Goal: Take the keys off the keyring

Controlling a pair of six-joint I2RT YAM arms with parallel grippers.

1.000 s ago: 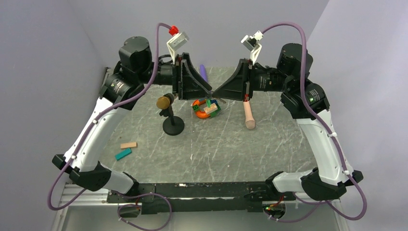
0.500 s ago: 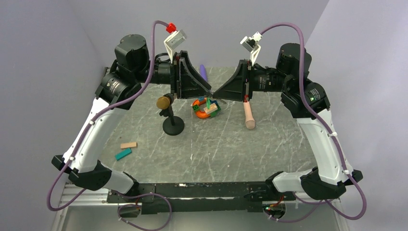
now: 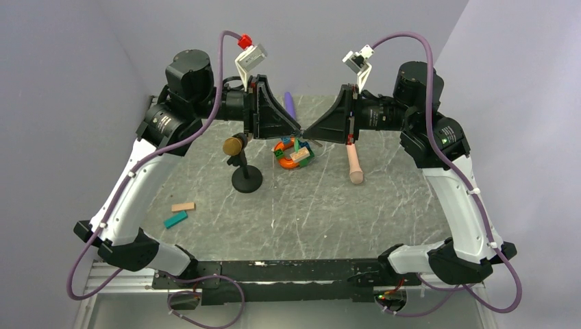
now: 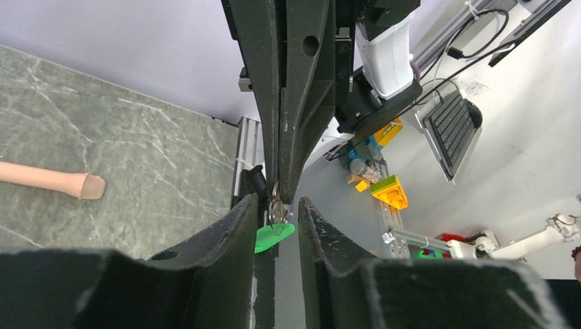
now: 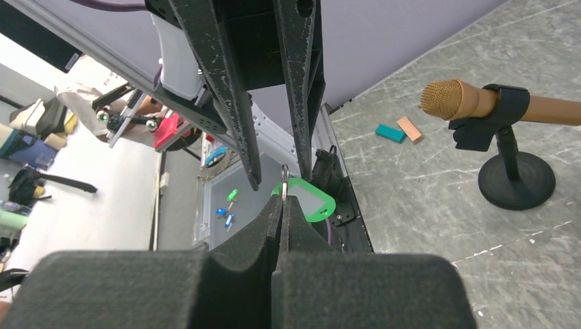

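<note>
Both grippers meet tip to tip in mid-air above the table's far middle. My right gripper (image 3: 307, 131) is shut on the keyring (image 5: 283, 181), a thin silvery wire loop sticking out of its closed fingertips (image 5: 282, 199). The bright-green key (image 5: 318, 214) hangs from the ring. My left gripper (image 3: 297, 128) is open. Its two fingers straddle the ring (image 4: 275, 212) and the green key (image 4: 272, 238) with a gap, and the key lies against one finger (image 4: 243, 219).
Below the grippers sit an orange ring with coloured blocks (image 3: 293, 154), a microphone on a black stand (image 3: 236, 145) and a wooden peg (image 3: 354, 164). A purple piece (image 3: 289, 103) lies at the back. A teal block (image 3: 175, 219) and a tan block (image 3: 183, 206) lie front left.
The left arm's upper joints and wrist shifted slightly to the left. The gripper tips stay together at the same spot with the ring still held.
</note>
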